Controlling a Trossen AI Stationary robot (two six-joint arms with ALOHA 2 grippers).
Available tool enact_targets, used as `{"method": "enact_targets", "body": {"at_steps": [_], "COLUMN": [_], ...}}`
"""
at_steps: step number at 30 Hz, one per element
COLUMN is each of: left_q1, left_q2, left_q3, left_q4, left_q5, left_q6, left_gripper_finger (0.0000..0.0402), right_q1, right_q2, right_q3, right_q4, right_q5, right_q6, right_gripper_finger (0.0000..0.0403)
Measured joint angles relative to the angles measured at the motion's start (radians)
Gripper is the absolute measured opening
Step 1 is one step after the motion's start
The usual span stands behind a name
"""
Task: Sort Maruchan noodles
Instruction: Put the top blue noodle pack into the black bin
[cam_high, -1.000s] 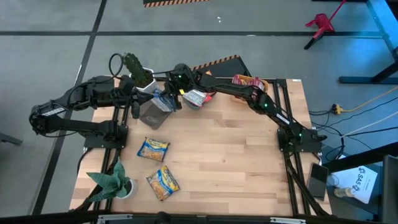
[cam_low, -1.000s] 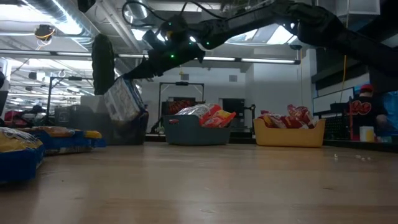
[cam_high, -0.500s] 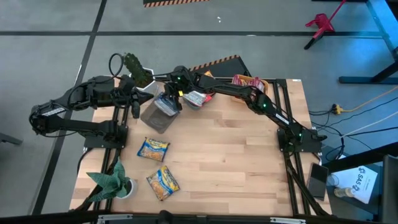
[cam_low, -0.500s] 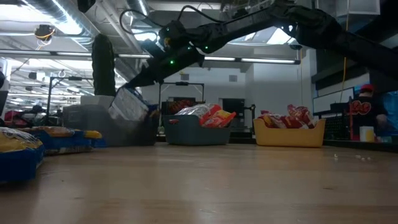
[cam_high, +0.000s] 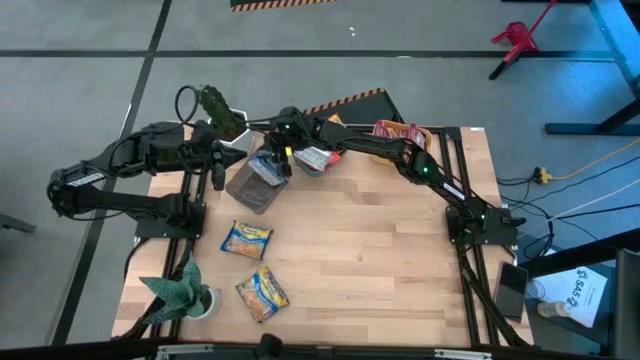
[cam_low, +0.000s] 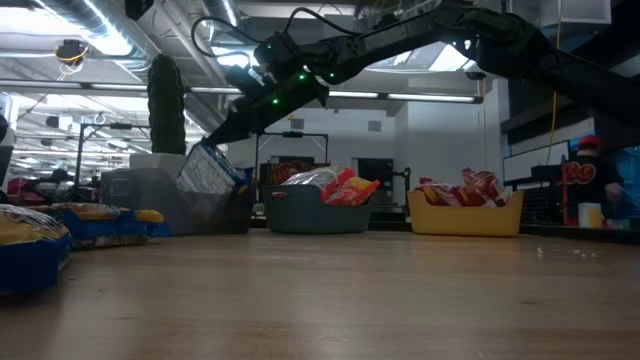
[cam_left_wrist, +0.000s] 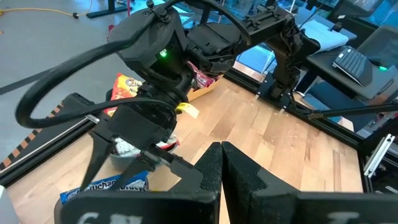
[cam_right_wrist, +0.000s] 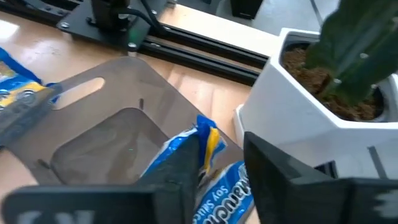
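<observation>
Wooden tabletop (cam_high: 350, 250), grey floor around it in the high view; workshop ceiling lights behind in the low view.

- Grey bin (cam_high: 252, 187): upper left of the high view, on the tabletop, upright, turned at an angle.
- Blue packet (cam_right_wrist: 205, 168): blue-and-yellow noodles, standing on edge at the grey bin's rim, between the right gripper's (cam_high: 272, 160) jaws. Jaws slightly parted around it; whether they grip it or have let go, cannot tell. In the low view the packet (cam_low: 208, 170) leans at the bin's edge, left of centre.
- Left gripper (cam_left_wrist: 219, 163): jaws clenched, nothing between them; upper left of the high view, just beside the grey bin.
- Two yellow packets (cam_high: 246, 238), (cam_high: 262, 292): flat on the tabletop, lower left of the high view, apart from each other.
- Teal bin (cam_low: 318, 212): centre of the low view, holding red and silver packets.
- Yellow bin (cam_low: 465, 214): right of the teal bin in the low view, holding red packets.
- White pot (cam_right_wrist: 311, 112) with a green plant: just beside the grey bin.
- Second plant (cam_high: 178, 290): lower left corner of the tabletop.
</observation>
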Motion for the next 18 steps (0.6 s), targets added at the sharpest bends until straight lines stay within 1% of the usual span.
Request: {"method": "enact_targets", "body": {"at_steps": [3,6,13,18], "left_q1": [0.0,0.0,0.0,0.0], "left_q2": [0.0,0.0,0.0,0.0], "left_q3": [0.0,0.0,0.0,0.0], "left_q4": [0.0,0.0,0.002,0.004], "left_q5": [0.0,0.0,0.0,0.0], "left_q6": [0.0,0.0,0.0,0.0], "left_gripper_finger": [0.0,0.0,0.0,0.0], "right_q1": [0.0,0.0,0.012,0.022], "right_q2": [0.0,0.0,-0.002,-0.002], "right_q3": [0.0,0.0,0.001,0.0], "right_q4": [0.005,-0.002,-0.062,-0.053], "right_q5": [0.037,0.073,0.184,0.206], "right_q6": [0.0,0.0,-0.007,-0.028], "right_gripper_finger": [0.0138,0.0153,0.0156,0.0156]}}
